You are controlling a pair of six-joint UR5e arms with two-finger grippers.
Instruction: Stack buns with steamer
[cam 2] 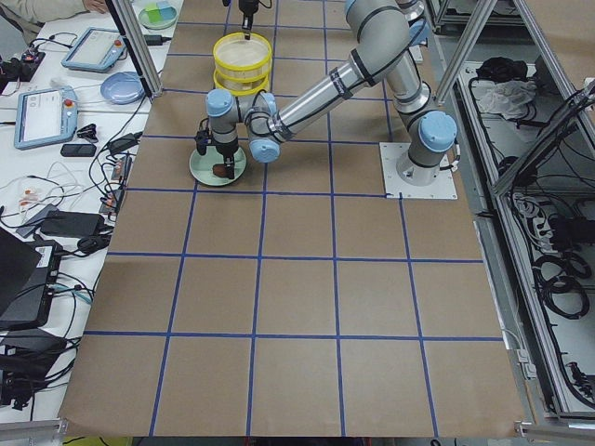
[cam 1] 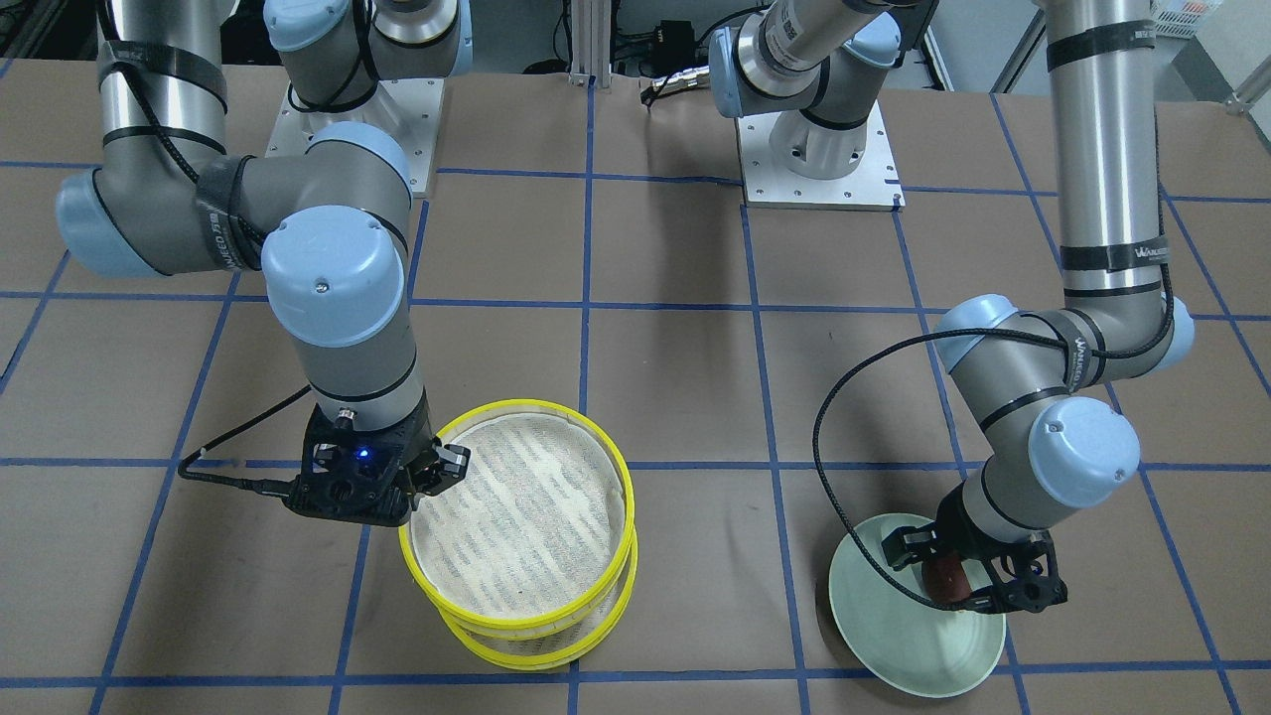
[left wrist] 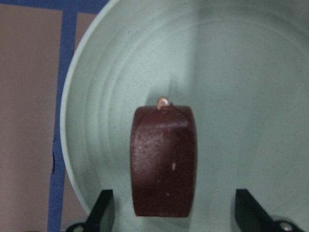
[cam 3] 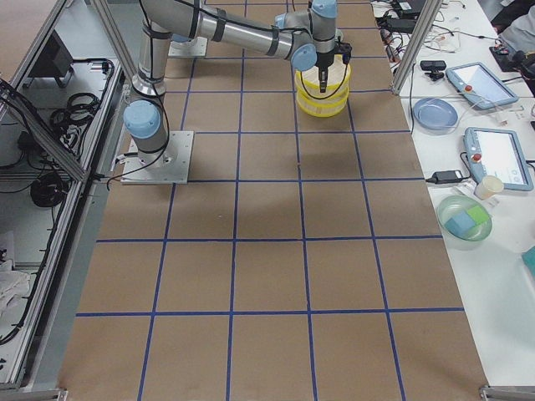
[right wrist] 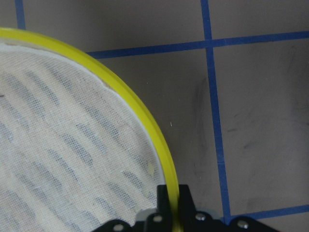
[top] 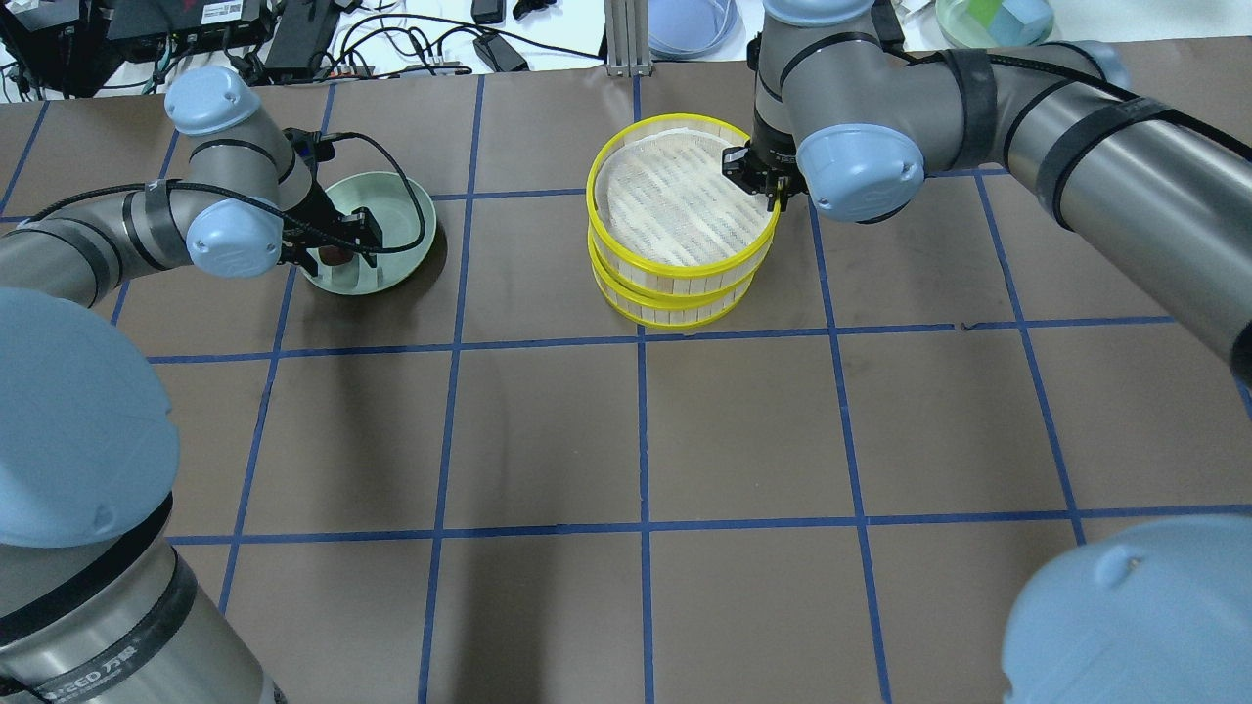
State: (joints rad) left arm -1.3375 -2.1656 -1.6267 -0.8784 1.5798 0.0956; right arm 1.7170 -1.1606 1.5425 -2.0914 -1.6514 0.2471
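- While R claw (right wrist: 172,198) is clamped on the yellow rim of top tray (right wrist: 130,102), that tray is held just above lower tray (top: 675,311), mid far edge of bench (top: 743,430).
- L claw (left wrist: 174,205) hangs over plate (left wrist: 241,72), far edge twd left corner. Fingers apart, either side of brown bun (left wrist: 164,159), not touching it.
- White bun not visible; prob. under top tray.
- Step: picking brown bun.
- Nxt: lower, close gently across its width, lift clear of plate, carry into top tray w/ R steadying stack.

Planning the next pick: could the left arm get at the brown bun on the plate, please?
Probably yes: the left gripper hangs open right over the brown bun, a finger on each side, and nothing else shows on the plate to block it.
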